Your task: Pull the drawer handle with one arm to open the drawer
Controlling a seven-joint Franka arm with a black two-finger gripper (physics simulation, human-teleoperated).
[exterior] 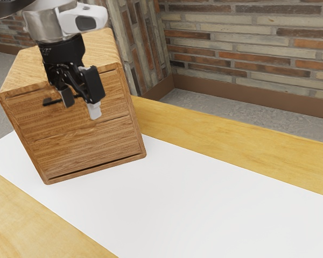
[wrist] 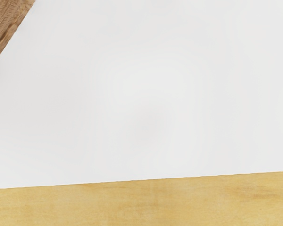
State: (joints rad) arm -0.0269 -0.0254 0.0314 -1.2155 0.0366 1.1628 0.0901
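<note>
A wooden drawer cabinet (exterior: 70,134) stands on the white mat at the exterior view's left. A corner of the cabinet (wrist: 1,29) also appears in the wrist view. A thin black handle (exterior: 51,101) sticks out of the upper drawer front (exterior: 37,115), which sits flush with the cabinet's face. My gripper (exterior: 81,105) hangs in front of that drawer, open, fingers pointing down. One finger (exterior: 67,97) covers the handle's middle. The white-tipped finger (exterior: 94,110) stands further right. Whether any finger touches the handle I cannot tell.
The white mat (exterior: 194,204) covers the middle of a light wooden table (exterior: 231,140), with bare wood strips along both long sides. A brick wall (exterior: 247,37) rises behind the table. The wrist view looks down on the mat (wrist: 141,94) and a wood strip (wrist: 141,202).
</note>
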